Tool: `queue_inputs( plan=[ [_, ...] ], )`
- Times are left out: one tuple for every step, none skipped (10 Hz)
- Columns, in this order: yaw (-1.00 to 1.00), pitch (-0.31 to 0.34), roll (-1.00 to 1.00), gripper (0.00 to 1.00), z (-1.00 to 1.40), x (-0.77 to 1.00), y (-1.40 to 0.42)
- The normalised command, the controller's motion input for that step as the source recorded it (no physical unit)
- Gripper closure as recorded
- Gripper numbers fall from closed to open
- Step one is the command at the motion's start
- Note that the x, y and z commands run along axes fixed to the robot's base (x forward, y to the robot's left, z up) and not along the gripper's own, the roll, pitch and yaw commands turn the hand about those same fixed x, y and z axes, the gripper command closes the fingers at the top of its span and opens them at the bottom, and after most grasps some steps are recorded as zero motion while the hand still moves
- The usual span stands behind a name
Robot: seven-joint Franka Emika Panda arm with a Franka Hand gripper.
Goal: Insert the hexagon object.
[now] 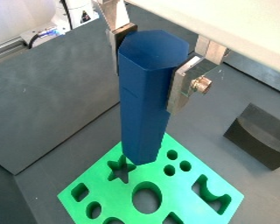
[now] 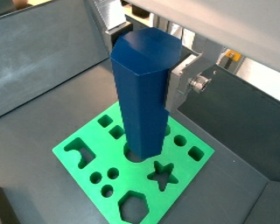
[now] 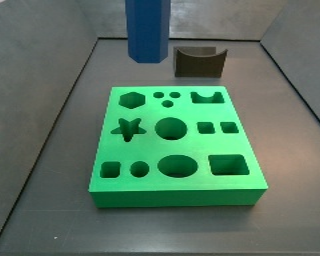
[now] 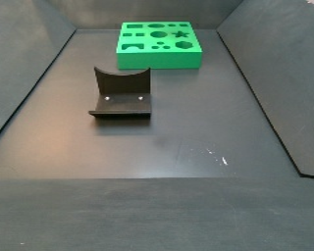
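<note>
From both wrist views I saw the gripper (image 1: 154, 54) pinching the upright blue hexagon object (image 1: 143, 101) near its top, hanging above the green board (image 1: 189, 206). A side view showed only the bar's lower end over the floor beyond the board's far edge, left of the dark notched block (image 3: 199, 61). Another side view showed neither bar nor gripper, just open dark floor around the block and the board at the far end; I could read no writing.

Dark grey matte floor (image 4: 160, 147) bounded by upright grey wall panels (image 3: 203, 18); diffuse overhead light; small white scuff near right edge.
</note>
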Motion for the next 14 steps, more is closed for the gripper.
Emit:
queue_inputs(
  plan=[
    [-0.83, -0.016, 0.00, 1.00, 0.00, -0.40, 0.05],
    [-0.89, -0.034, 0.00, 1.00, -0.11, -0.35, 0.03],
    [-0.88, -0.020, 0.00, 1.00, -0.22, -0.37, 0.05],
    [-0.89, -0.016, 0.00, 1.00, -0.28, -0.37, 0.05],
    [-0.82, 0.000, -0.01, 1.00, -0.57, -0.41, 0.18],
    [-0.67, -0.016, 0.00, 1.00, -0.91, -0.44, 0.36],
    [-0.65, -0.090, 0.00, 1.00, -0.94, -0.41, 0.38],
    [-0.55, -0.196, 0.00, 1.00, -0.70, -0.16, 0.42],
    [-0.50, -0.290, -0.08, 1.00, -0.49, 0.00, 0.40],
    [-0.39, -0.116, -0.18, 1.00, -0.40, 0.27, 0.44],
    [-0.30, -0.041, -0.13, 1.00, -0.35, 0.49, 0.32],
    [-0.19, -0.047, -0.02, 1.00, -0.37, 0.47, 0.12],
    [-0.03, -0.077, 0.06, 1.00, -0.37, 0.07, -0.06],
    [0.00, -0.060, 0.11, 1.00, -0.33, 0.00, -0.13]
  ],
)
